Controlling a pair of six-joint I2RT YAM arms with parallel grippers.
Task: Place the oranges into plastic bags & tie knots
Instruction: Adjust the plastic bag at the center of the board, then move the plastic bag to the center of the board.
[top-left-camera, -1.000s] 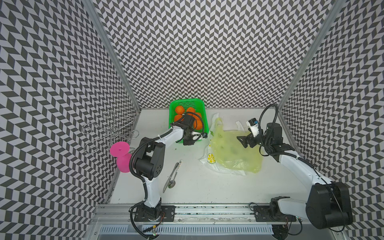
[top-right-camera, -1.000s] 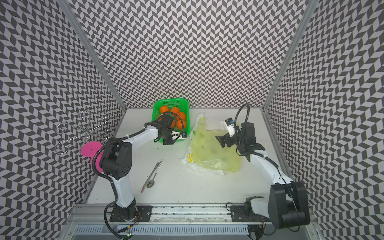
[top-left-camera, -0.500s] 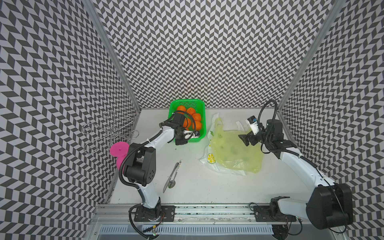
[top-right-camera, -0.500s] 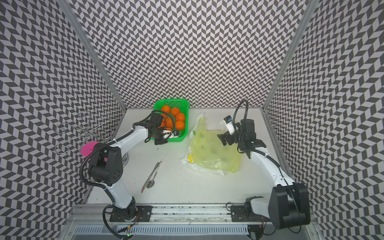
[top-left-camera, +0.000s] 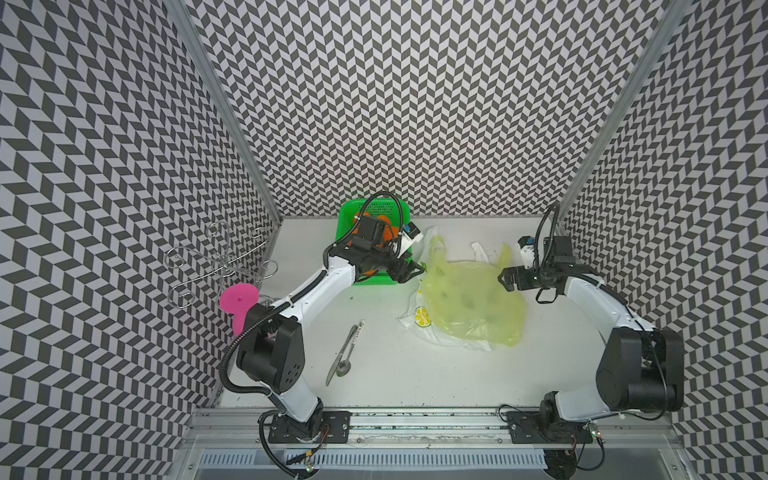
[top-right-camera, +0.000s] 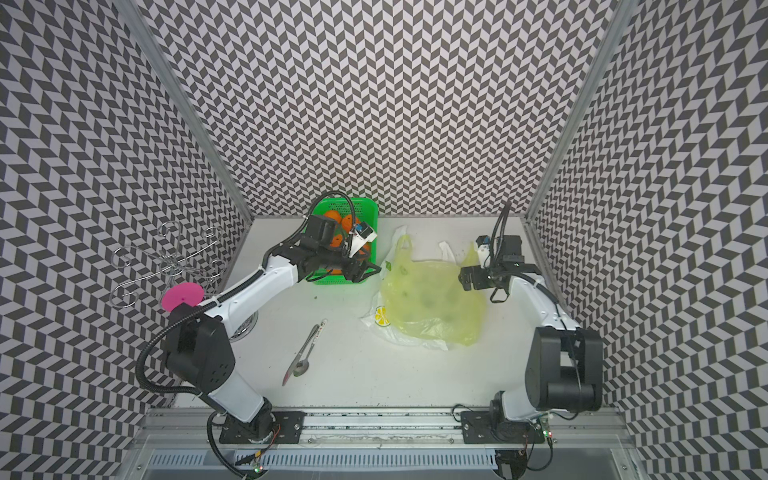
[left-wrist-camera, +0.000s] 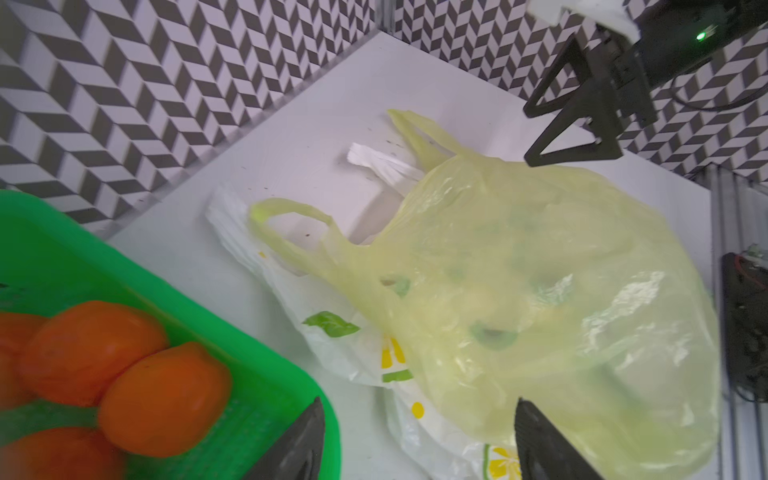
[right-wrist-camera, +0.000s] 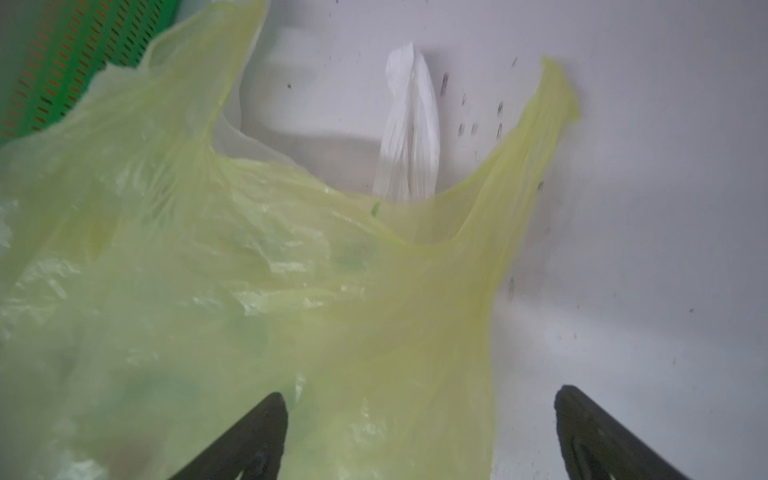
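Note:
Several oranges (left-wrist-camera: 95, 349) lie in the green mesh basket (top-left-camera: 345, 216) at the back. The plastic bags lie flat to its right: the yellow-green one (top-left-camera: 473, 299) on top of the white lemon-print one (top-left-camera: 419, 318). Their handles lie loose and no knots are in view. My left gripper (top-left-camera: 409, 270) is open and empty over the basket's front right corner and the bags' left edge; the left wrist view shows its jaws (left-wrist-camera: 417, 415) wide apart. My right gripper (top-left-camera: 505, 278) is open at the yellow-green bag's (right-wrist-camera: 249, 291) right edge, holding nothing.
A knife and spoon (top-left-camera: 347, 353) lie on the table in front of the basket. A pink disc (top-left-camera: 239, 297) and a wire rack (top-left-camera: 216, 266) stand at the left wall. The white bag's handle (right-wrist-camera: 409, 137) sticks out behind the yellow-green bag.
My left gripper swung from over the basket rightward toward the bags, and its jaws opened wider. My right gripper drew back slightly to the right, still open.

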